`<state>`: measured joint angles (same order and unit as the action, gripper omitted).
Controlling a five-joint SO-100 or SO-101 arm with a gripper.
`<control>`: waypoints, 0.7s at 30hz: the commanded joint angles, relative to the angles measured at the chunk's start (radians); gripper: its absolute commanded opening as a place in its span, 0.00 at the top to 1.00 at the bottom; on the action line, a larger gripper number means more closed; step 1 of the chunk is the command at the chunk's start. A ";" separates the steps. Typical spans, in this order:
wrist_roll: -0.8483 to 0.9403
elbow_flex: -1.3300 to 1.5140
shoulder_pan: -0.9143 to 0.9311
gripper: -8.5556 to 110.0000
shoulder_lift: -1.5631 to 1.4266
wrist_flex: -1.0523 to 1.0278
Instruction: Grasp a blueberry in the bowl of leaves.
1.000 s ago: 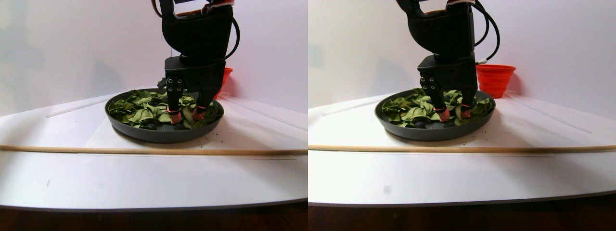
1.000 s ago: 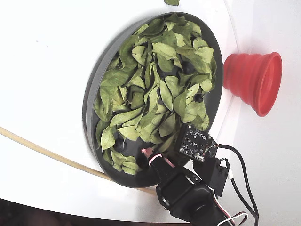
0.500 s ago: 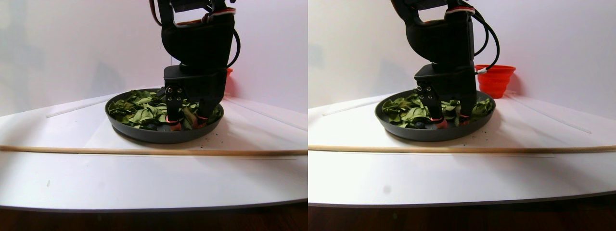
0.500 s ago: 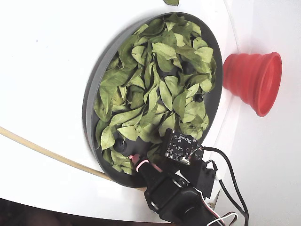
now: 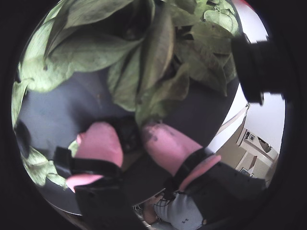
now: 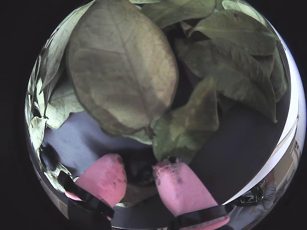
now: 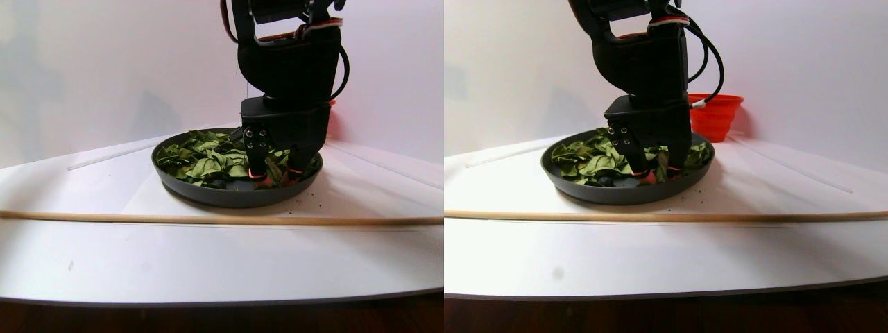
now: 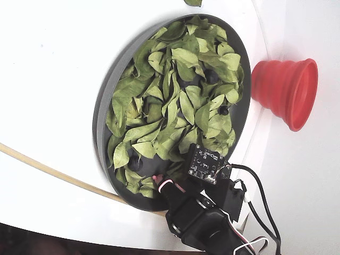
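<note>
A: Blueberry (image 5: 128,135) first: where is it?
B: On the bare grey floor of the bowl (image 8: 104,106), at the rim nearest the arm, just where the leaves (image 8: 175,95) thin out. Both wrist views show a dark round thing between the pink pads (image 6: 103,177).
A: And the tool (image 5: 125,143)?
B: Lowered into the bowl, jaws part open and straddling the berry; the pads look close to it, but I can't tell whether they press it yet.
A: Why come in there?
B: Likely because that patch is leaf-free, so nothing gets pinched along. The red cup (image 8: 287,91) stands on the worktop (image 8: 48,69) beside the bowl, probably waiting for the berry.
</note>
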<state>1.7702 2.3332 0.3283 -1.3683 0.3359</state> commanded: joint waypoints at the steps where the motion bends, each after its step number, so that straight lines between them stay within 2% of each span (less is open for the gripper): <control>1: 0.012 -0.018 0.017 0.84 0.008 0.002; 21: -0.014 0.006 -0.031 0.87 -0.129 -0.012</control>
<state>1.7717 2.3363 0.3022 -1.4005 0.3329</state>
